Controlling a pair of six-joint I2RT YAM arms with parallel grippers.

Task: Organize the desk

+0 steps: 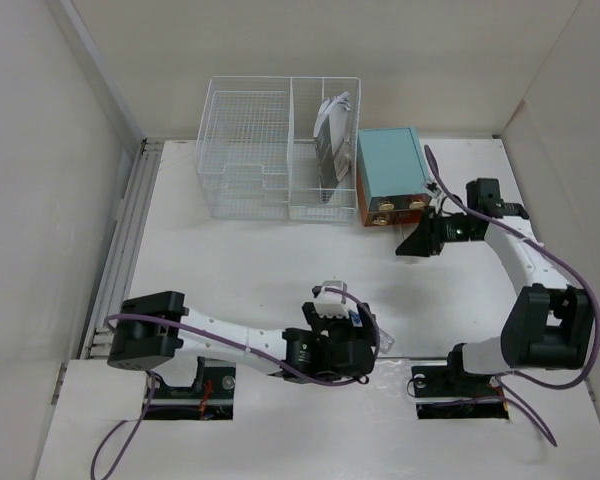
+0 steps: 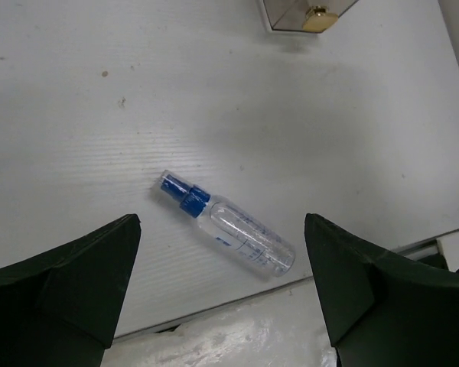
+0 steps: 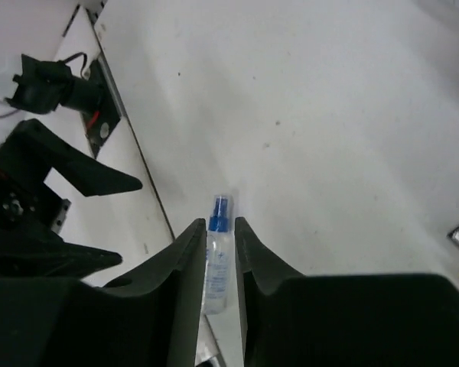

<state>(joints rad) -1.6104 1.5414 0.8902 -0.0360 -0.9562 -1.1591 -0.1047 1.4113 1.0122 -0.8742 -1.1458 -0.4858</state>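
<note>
Spray bottle (image 2: 237, 238) unstowed on tabletop (image 1: 240, 270). Left gripper (image 2: 220, 229) above it, jaws wide open. Right gripper (image 1: 408, 246) well away from it, jaws narrowly parted, empty.

No text, number or sign can be read. The clear spray bottle (image 2: 229, 233) lying on the desk (image 2: 344, 115) carries blue print along its side, but the print is too small and blurred to make out in the left wrist view, and the right wrist view shows it no sharper.
</note>
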